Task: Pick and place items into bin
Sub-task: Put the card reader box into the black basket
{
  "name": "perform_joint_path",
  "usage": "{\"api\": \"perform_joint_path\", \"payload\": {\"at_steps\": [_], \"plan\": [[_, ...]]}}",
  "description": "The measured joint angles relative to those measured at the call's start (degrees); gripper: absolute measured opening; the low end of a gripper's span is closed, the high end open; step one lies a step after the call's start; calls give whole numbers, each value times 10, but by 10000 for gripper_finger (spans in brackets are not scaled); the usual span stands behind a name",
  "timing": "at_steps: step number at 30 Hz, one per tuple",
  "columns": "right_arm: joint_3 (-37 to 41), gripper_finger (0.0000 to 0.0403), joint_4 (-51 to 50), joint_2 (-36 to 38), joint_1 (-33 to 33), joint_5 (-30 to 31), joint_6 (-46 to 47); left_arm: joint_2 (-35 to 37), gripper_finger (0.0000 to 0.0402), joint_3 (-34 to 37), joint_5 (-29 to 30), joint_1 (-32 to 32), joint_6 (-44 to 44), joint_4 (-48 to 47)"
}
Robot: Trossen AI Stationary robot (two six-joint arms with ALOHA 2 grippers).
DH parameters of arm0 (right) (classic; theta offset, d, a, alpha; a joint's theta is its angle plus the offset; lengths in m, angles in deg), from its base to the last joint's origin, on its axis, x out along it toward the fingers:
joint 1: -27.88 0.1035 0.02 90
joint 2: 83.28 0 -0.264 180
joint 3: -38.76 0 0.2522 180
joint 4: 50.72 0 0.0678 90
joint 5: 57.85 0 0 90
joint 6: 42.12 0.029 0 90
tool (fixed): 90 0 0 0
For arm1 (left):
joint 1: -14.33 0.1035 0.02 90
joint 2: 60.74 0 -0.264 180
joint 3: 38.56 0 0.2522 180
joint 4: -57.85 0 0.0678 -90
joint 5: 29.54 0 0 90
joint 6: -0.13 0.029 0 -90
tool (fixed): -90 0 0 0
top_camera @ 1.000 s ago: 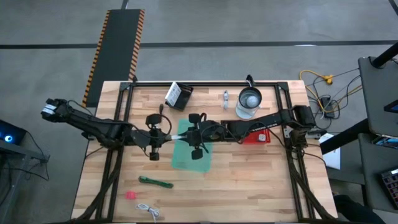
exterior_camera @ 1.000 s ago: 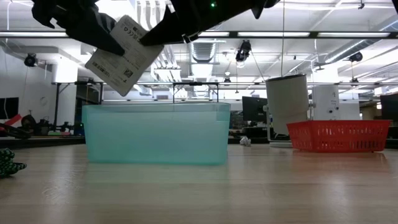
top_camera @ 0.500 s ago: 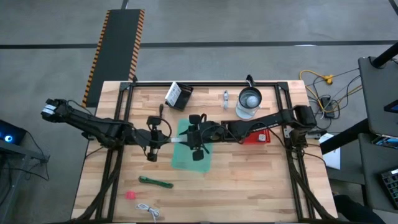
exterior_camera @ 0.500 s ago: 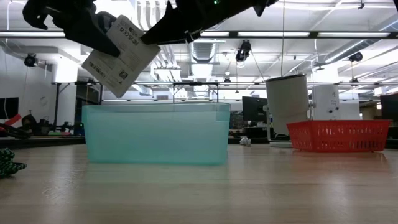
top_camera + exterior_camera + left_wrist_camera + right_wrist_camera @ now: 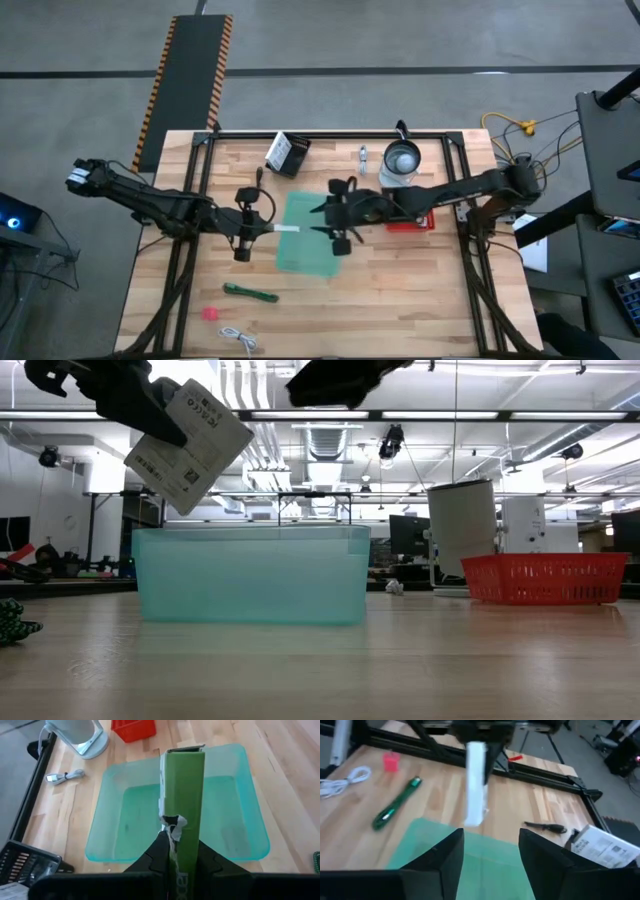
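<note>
2 packets (image 5: 287, 153), 1 bin (image 5: 308, 262)

Two white packets (image 5: 287, 153) (image 5: 188, 446), one green stick (image 5: 250, 293), one pink bit (image 5: 210, 313), one white cable (image 5: 238, 339), one black pen (image 5: 545, 827), one silver piece (image 5: 362, 158), one teal bin (image 5: 310, 258), one red basket (image 5: 412, 222), one white lamp (image 5: 400, 165).

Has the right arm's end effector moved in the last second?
Yes. The right end effector has let go of the packet and drawn back toward the red basket, from the green bin's left part to its middle.
</note>
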Motion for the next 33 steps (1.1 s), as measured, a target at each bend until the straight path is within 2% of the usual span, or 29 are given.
{"api": "perform_joint_path", "payload": {"at_steps": [7,10,12,16,21,25,30,33], "plan": [[182,147,185,90,33,1,25,2,20,0,0,0,0,0],[253,139,273,105,52,4,47,1,20,0,0,0,-1,0],[289,135,326,105,71,31,44,1,20,0,0,0,0,0],[344,132,418,96,111,89,17,1,20,0,0,0,-1,2],[420,131,566,75,155,42,-73,0,20,-2,0,0,-2,5],[461,127,674,73,167,58,-91,-1,20,-6,0,0,-10,6],[488,120,679,74,167,63,-56,-1,20,-10,2,0,-16,5],[509,111,721,80,166,63,-29,-1,20,-10,3,0,-16,5]]}}
